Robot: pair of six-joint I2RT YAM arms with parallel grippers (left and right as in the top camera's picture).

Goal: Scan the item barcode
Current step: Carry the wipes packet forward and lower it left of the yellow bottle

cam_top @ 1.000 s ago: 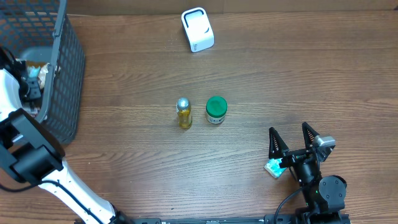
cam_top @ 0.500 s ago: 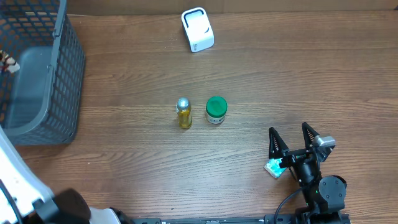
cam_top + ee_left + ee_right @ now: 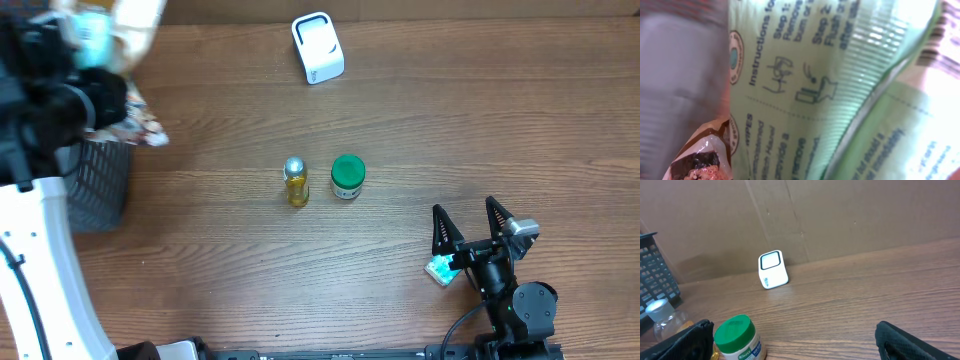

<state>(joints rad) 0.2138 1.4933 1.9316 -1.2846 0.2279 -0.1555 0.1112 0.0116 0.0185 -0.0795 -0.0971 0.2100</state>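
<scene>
- Up at the table's left edge, one green packet (image 3: 805,85) is grasped by the left gripper (image 3: 112,108), lifted clear of the wood beside the basket (image 3: 100,185).
- Only the left wrist view shows its print: instruction drawings, and barcode stripes (image 3: 940,42) at the top right corner. The fingers are hidden there.
- That view also shows one crinkled wrapper (image 3: 700,162) at the lower left. From overhead, the blurred packet and the crinkled wrapper show at the gripper.
- One white scanner (image 3: 318,47) stands at the far edge, well apart from the packet.
- Mid-table stand one yellow bottle (image 3: 295,182) and one green-lidded jar (image 3: 347,177), just beside each other.
- The right gripper (image 3: 464,215) rests spread wide, grasping nothing; its own view faces the scanner, jar and bottle.
</scene>
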